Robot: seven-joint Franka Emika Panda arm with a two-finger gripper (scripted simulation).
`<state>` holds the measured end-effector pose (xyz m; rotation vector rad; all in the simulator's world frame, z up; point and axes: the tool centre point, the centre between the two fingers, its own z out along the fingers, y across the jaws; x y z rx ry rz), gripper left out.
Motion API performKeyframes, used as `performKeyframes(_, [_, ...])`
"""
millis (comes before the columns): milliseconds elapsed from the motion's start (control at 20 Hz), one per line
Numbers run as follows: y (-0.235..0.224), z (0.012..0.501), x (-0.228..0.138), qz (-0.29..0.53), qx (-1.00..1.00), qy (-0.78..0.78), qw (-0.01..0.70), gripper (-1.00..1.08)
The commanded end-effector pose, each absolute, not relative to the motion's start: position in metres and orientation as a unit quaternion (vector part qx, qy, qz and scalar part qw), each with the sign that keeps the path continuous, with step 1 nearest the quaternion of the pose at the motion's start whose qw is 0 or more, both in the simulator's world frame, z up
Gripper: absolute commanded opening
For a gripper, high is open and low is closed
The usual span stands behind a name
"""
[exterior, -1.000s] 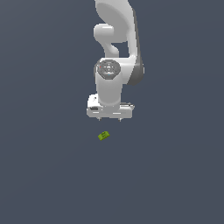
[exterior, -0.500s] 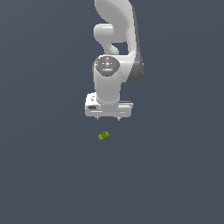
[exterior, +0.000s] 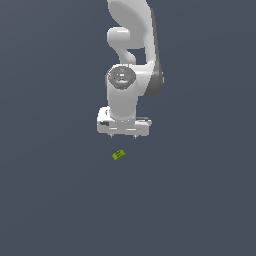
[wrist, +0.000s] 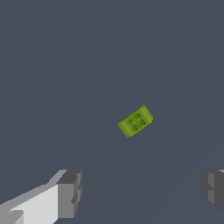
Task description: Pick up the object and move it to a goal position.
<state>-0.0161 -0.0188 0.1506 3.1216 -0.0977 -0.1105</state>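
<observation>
Over on the exterior view's left there is only flat slate-grey ground, and then, just left of centre, here is the object [exterior: 118, 155], a tiny lime-green block lying alone on that surface, skewed at an angle. Directly above it hangs the tool [exterior: 123, 136], pointing straight down from the white arm [exterior: 131, 60], and the block sits slightly toward the exterior view's left of the tool's middle, clearly apart from it with a gap of bare ground showing between. The wrist view confirms it: the object [wrist: 135, 121] shows a darker mark on its top face, and the two grey fingers [wrist: 70, 194] stand spread wide apart, gripping nothing, with the block beyond their tips. To the exterior view's right, more plain grey surface.
</observation>
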Motion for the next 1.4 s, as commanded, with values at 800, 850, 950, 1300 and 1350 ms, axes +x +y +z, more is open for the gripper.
performKeyframes(800, [-0.029,0.106,-0.005,-0.02,0.966,-0.258,0.002,1.0])
performKeyframes(850, [-0.03,0.103,-0.005,-0.018,0.962,-0.273,0.001,1.0])
performKeyframes(950, [-0.032,0.097,-0.003,-0.016,0.953,-0.303,0.001,1.0])
performKeyframes(1300, [-0.039,0.079,0.0,-0.008,0.918,-0.397,0.0,1.0])
performKeyframes(1350, [-0.04,0.077,0.0,-0.007,0.913,-0.408,0.0,1.0])
